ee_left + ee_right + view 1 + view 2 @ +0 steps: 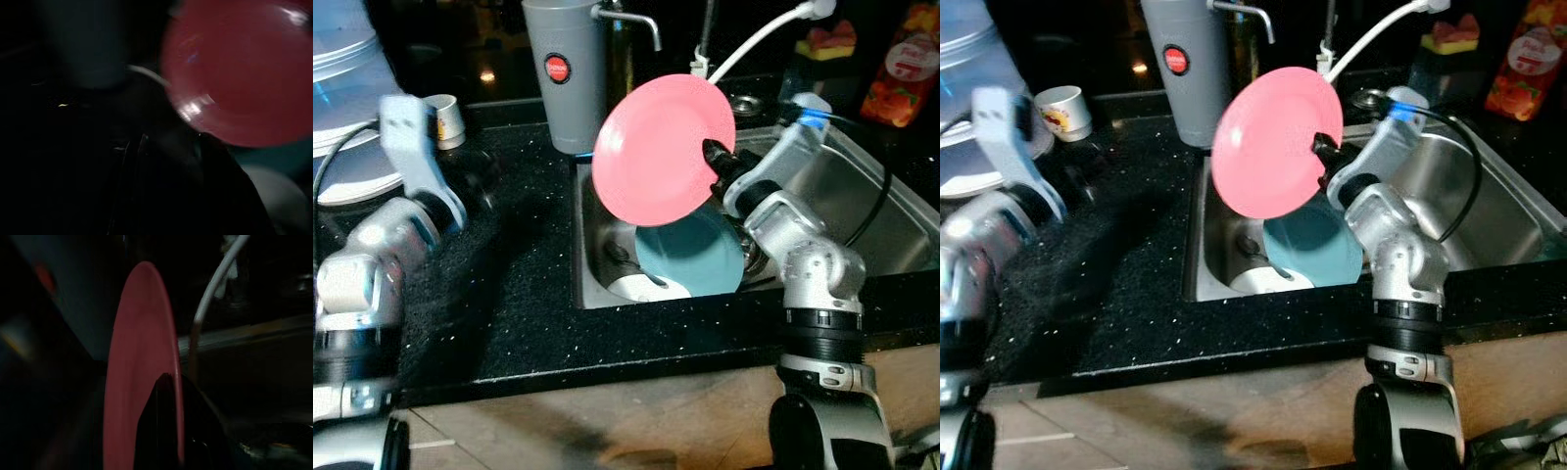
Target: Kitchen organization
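- The right end effector (713,155) is clenched on the rim of a pink plate (661,147), holding it tilted at centre frame above the sink (862,211).
- The plate looks stiff, thin and light, probably plastic. Possibly wet, so it may be slippery. A pinch at the rim suits it, but a loose grip could let it swivel.
- Below it, a teal plate (690,257) leans in the sink basin beside a white dish (641,287).
- The left end effector (475,191) hovers over the dark surface (509,304) at left frame; whether it is released or clenched I cannot tell.
- A grey container (568,69) stands at upper centre.
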Available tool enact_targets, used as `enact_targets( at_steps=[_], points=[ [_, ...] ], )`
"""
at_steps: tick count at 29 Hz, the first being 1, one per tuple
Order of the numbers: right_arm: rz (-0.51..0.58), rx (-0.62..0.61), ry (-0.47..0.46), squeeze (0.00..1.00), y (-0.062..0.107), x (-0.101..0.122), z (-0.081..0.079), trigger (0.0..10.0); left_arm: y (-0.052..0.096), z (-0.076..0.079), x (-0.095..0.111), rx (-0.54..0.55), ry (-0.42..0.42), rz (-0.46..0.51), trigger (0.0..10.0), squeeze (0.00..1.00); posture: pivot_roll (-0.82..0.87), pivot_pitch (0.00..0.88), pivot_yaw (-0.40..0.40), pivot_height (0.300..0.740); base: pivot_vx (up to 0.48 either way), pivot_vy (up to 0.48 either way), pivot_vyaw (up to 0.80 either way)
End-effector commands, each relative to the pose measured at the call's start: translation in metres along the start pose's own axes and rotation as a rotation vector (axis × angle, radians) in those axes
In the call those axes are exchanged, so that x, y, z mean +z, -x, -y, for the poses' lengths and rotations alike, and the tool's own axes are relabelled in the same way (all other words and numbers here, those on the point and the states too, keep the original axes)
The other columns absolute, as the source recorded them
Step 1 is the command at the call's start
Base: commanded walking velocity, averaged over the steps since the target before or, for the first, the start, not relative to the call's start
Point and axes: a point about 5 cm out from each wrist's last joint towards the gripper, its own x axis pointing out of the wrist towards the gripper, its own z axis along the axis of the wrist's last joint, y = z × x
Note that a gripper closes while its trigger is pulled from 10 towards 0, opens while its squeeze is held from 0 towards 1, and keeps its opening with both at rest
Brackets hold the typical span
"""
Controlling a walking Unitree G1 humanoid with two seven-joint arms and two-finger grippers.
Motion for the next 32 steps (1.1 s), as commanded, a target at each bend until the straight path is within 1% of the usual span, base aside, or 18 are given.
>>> enact_targets(
  at_steps=[1, 3, 4, 5, 6, 7, 8, 11, 12, 14, 16, 17, 18, 20, 23, 24, 26, 32],
  points=[
    [-0.023, 0.006, 0.097, 0.00, -0.001, -0.008, -0.004, 10.0, 0.004, 0.005, 0.004, -0.049, -0.113, -0.007, 10.0, 0.00, 0.01, 0.012, 0.064, 0.740, 0.000, 0.000, 0.00],
    [-0.031, 0.012, 0.119, 0.00, -0.001, -0.010, -0.005, 10.0, 0.005, 0.008, 0.003, -0.075, -0.115, -0.013, 10.0, 0.00, 0.02, 0.008, 0.059, 0.740, 0.000, 0.000, 0.00],
    [-0.058, 0.033, 0.236, 0.00, -0.001, -0.018, -0.008, 10.0, 0.009, 0.017, 0.001, -0.167, -0.104, -0.036, 10.0, 0.00, 0.02, 0.008, 0.059, 0.740, 0.000, 0.000, 0.00],
    [-0.075, 0.050, 0.286, 0.00, -0.001, -0.022, -0.009, 10.0, 0.010, 0.022, -0.001, -0.212, -0.090, -0.052, 10.0, 0.00, 0.02, 0.008, 0.059, 0.740, 0.000, 0.000, 0.00],
    [-0.075, 0.050, 0.286, 0.00, -0.001, -0.022, -0.009, 10.0, 0.010, 0.022, -0.001, -0.212, -0.090, -0.052, 10.0, 0.00, 0.02, 0.008, 0.059, 0.740, 0.000, 0.000, 0.00],
    [-0.088, 0.062, 0.314, 0.00, 0.000, -0.026, -0.010, 10.0, 0.011, 0.025, -0.002, -0.240, -0.084, -0.064, 10.0, 0.00, 0.02, 0.002, 0.056, 0.740, 0.000, 0.000, 0.00],
    [-0.120, 0.083, 0.366, 0.00, 0.000, -0.033, -0.011, 10.0, 0.013, 0.032, -0.006, -0.294, -0.075, -0.097, 10.0, 0.00, 0.02, 0.002, 0.056, 0.740, 0.000, 0.000, 0.00],
    [-0.151, 0.101, 0.472, 0.00, 0.000, -0.041, -0.010, 10.0, 0.015, 0.038, -0.014, -0.350, -0.117, -0.151, 10.0, 0.00, 0.02, 0.000, 0.059, 0.740, 0.000, 0.000, 0.00],
    [-0.151, 0.101, 0.472, 0.00, 0.000, -0.041, -0.010, 10.0, 0.015, 0.038, -0.014, -0.350, -0.117, -0.151, 10.0, 0.00, 0.02, 0.000, 0.059, 0.740, 0.000, 0.000, 0.00],
    [-0.176, 0.119, 0.548, 0.00, 0.000, -0.047, -0.010, 10.0, 0.016, 0.041, -0.020, -0.377, -0.158, -0.183, 10.0, 0.00, 0.01, 0.001, 0.061, 0.740, 0.000, 0.000, 0.00],
    [-0.176, 0.119, 0.548, 0.00, 0.000, -0.047, -0.010, 10.0, 0.016, 0.041, -0.020, -0.377, -0.158, -0.183, 10.0, 0.00, 0.01, 0.001, 0.061, 0.740, 0.000, 0.000, 0.00],
    [-0.188, 0.129, 0.575, 0.00, 0.000, -0.049, -0.010, 10.0, 0.015, 0.042, -0.022, -0.382, -0.174, -0.192, 10.0, 0.00, 0.01, 0.005, 0.057, 0.740, 0.000, 0.000, 0.00],
    [-0.188, 0.129, 0.575, 0.00, 0.000, -0.049, -0.010, 10.0, 0.015, 0.042, -0.022, -0.382, -0.174, -0.192, 10.0, 0.00, 0.01, 0.005, 0.057, 0.740, 0.000, 0.000, 0.00],
    [-0.199, 0.145, 0.614, 0.00, 0.001, -0.051, -0.009, 10.0, 0.014, 0.042, -0.022, -0.359, -0.191, -0.198, 10.0, 0.00, 0.01, 0.016, 0.039, 0.740, 0.000, 0.000, 0.00],
    [-0.213, 0.167, 0.666, 0.00, 0.001, -0.053, -0.009, 10.0, 0.014, 0.042, -0.023, -0.330, -0.192, -0.199, 10.0, 0.00, 0.01, 0.021, 0.025, 0.740, 0.000, 0.000, 0.00],
    [-0.213, 0.167, 0.666, 0.00, 0.001, -0.053, -0.009, 10.0, 0.014, 0.042, -0.023, -0.330, -0.192, -0.199, 10.0, 0.00, 0.01, 0.021, 0.025, 0.740, 0.000, 0.000, 0.00],
    [-0.227, 0.188, 0.708, 0.00, 0.000, -0.055, -0.008, 10.0, 0.016, 0.047, -0.024, -0.348, -0.192, -0.201, 10.0, 0.00, 0.00, 0.026, 0.008, 0.740, 0.000, 0.000, 0.00],
    [-0.253, 0.219, 0.743, 0.00, 0.001, -0.063, -0.009, 10.0, 0.023, 0.049, -0.024, -0.370, -0.212, -0.212, 10.0, 0.00, 0.01, 0.045, -0.016, 0.740, 0.000, 0.000, 0.00]
  ],
)
